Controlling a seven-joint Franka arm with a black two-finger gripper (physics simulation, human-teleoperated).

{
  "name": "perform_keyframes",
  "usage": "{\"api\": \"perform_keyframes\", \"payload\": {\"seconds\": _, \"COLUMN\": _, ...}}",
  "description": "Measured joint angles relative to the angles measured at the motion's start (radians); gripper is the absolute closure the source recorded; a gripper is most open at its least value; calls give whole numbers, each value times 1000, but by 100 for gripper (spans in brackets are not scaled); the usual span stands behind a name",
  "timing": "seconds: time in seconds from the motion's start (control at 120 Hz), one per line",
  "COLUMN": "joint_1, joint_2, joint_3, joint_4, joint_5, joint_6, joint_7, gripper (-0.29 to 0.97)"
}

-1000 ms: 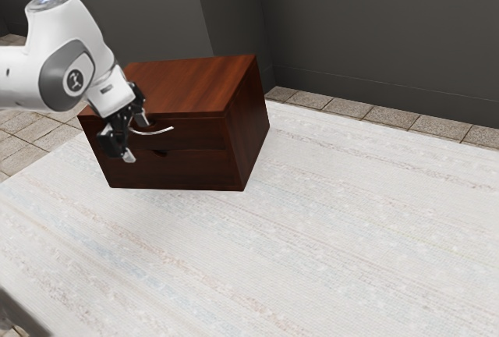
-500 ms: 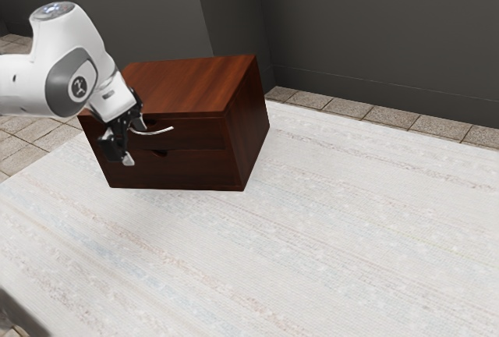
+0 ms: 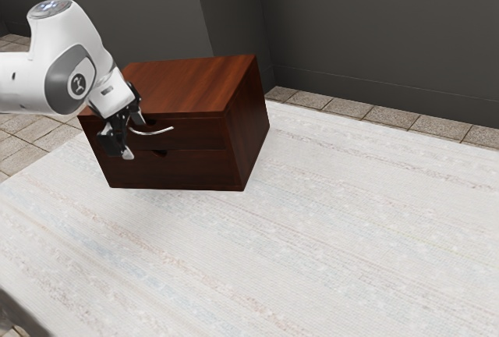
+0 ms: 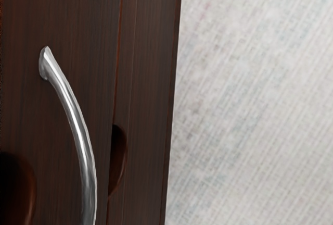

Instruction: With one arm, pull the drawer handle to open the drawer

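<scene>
We see the claw [image 3: 122, 140] at the drawer handle [image 3: 154, 129] end on the exterior view's left, against the cabinet [image 3: 199, 87] front; spread or pinching, can't tell

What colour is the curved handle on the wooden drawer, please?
Shiny silver: the curved metal drawer handle shows best in the wrist view.
</scene>
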Motion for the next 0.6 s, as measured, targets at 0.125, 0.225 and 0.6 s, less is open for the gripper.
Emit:
{"api": "perform_keyframes", "payload": {"seconds": 0.125, "joint_1": -1, "joint_2": 5, "joint_3": -1, "joint_4": 0, "joint_5": 1, "joint_6": 3, "joint_7": 0, "gripper": 9}}
{"api": "perform_keyframes", "payload": {"seconds": 0.225, "joint_1": 0, "joint_2": 10, "joint_3": 0, "joint_4": 0, "joint_5": 1, "joint_6": 4, "joint_7": 1, "gripper": 14}}
{"api": "perform_keyframes", "payload": {"seconds": 0.6, "joint_1": -1, "joint_2": 25, "joint_3": -3, "joint_4": 0, "joint_5": -13, "joint_6": 10, "joint_7": -1, "gripper": 17}}
